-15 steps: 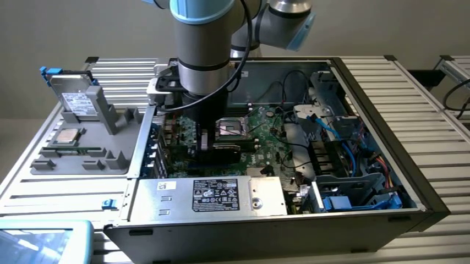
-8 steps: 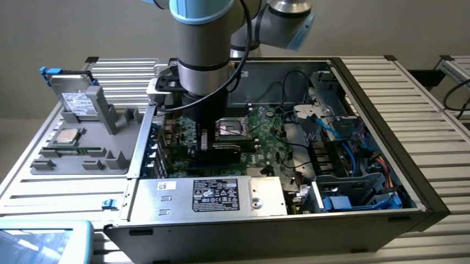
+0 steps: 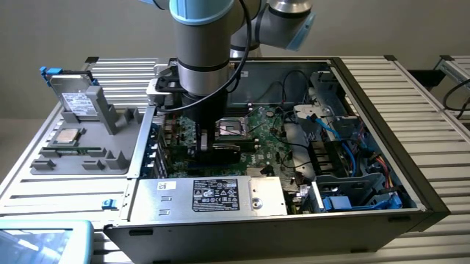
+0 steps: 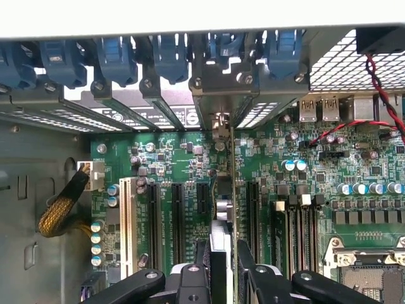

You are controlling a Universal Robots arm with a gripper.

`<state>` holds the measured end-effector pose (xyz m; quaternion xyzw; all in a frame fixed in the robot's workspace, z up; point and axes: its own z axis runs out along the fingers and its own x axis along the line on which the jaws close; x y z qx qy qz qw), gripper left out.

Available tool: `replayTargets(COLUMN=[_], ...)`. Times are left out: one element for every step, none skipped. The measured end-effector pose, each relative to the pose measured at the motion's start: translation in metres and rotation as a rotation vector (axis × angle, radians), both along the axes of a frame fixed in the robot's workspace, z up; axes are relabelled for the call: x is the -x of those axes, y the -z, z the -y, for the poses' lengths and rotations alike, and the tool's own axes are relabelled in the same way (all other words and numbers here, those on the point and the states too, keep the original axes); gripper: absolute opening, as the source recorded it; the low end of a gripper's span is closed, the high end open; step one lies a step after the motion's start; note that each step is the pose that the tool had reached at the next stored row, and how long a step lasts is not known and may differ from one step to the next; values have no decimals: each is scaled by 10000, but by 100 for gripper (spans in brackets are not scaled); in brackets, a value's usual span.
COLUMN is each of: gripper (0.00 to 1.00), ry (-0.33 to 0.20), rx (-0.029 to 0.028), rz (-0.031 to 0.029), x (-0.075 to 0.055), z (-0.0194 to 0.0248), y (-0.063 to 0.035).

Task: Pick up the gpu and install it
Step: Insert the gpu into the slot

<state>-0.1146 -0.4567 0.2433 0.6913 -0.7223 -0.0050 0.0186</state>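
A: Where is the arm [image 3: 209, 66]?

B: It reaches straight down into the open case [image 3: 382, 110], over the motherboard's [image 3: 268, 146] left part in the exterior view, just left of the CPU socket [image 3: 233, 127].

A: And the gripper [image 4: 224, 269]?

B: In the wrist view its black fingers [image 4: 256, 282] stand partly closed on the gpu [image 4: 223, 215], one finger on each face. The card is held edge-on, so it shows as a thin upright strip.

A: Where does the card sit?

B: It stands upright over the motherboard, among the black expansion slots [image 4: 177, 218], with its silver bracket [image 4: 221, 123] up against the row of rear slot covers with blue latches [image 4: 171, 54]. Whether it is fully seated in a slot, I cannot tell.

A: What else is around?

B: The power supply [image 3: 213, 195] with its black label lies at the case's near edge. Left of the case, a grey tray [image 3: 81, 151] holds a hard drive [image 3: 76, 102] standing up and a CPU [image 3: 67, 136] lying flat.
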Motion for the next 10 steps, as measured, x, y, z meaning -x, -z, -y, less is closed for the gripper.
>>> replayTargets(gripper=[28, 28, 28, 28, 28, 28, 28, 28, 28, 28], ry=[1, -1, -3, -5, -5, -4, -3, -3, -5, -5], rx=[1, 3, 4, 5, 4, 5, 9, 12, 14, 16], rz=[0, 0, 0, 1, 1, 2, 1, 1, 0, 0], x=[0, -1, -1, -1, -1, 0, 1, 2, 3, 4], z=[0, 0, 0, 0, 0, -1, -1, -2, -2, -2], y=[0, 1, 2, 4, 6, 9, 12, 13, 15, 16])
